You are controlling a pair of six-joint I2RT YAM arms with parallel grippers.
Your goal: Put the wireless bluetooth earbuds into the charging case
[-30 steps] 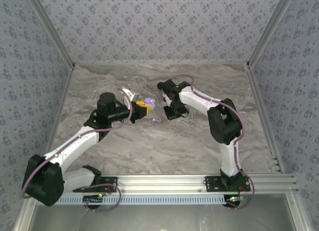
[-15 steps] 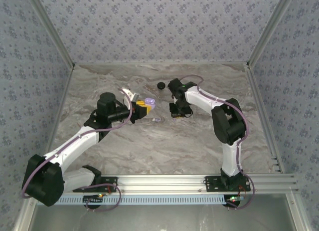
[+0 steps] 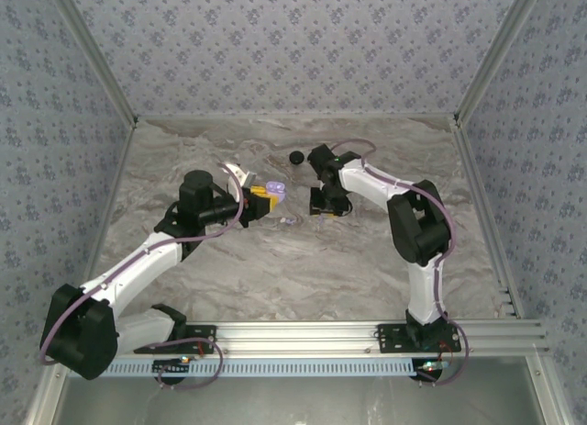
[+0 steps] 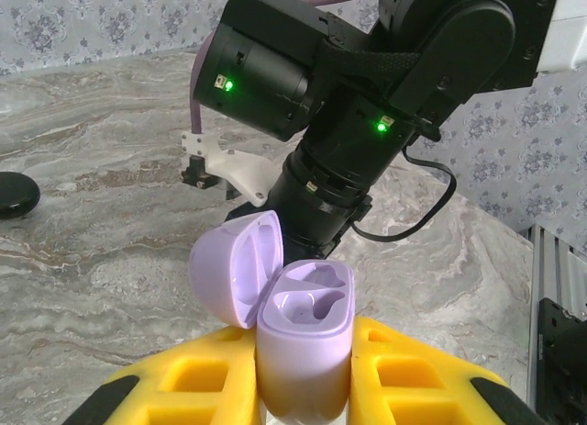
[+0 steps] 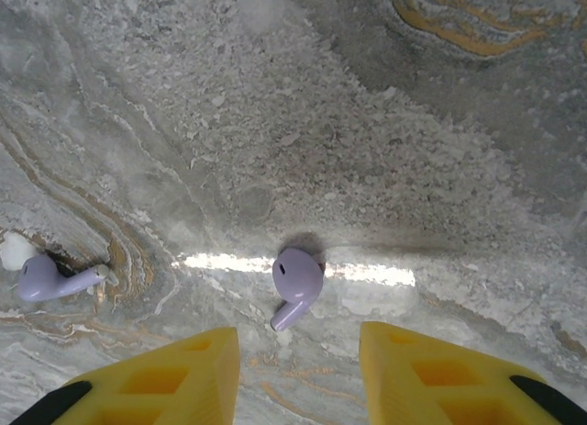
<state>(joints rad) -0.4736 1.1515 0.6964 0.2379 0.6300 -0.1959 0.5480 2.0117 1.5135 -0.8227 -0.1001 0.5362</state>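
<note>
Up top: my left gripper (image 3: pixel 270 195) is clamped on the charging case (image 3: pixel 277 188), and my right gripper (image 3: pixel 323 210) is over the table (image 3: pixel 229 260). Left wrist cam: the charging case (image 4: pixel 305 338) sits lid-open between my yellow fingers (image 4: pixel 413 388). Right wrist cam: jaws spread wide, one earbud (image 5: pixel 296 280) on the marble between them, second earbud (image 5: pixel 50 278) off left.

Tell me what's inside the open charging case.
Two moulded wells in the charging case, both empty; the earbuds lie on the table. The left gripper covers its lower body.
</note>
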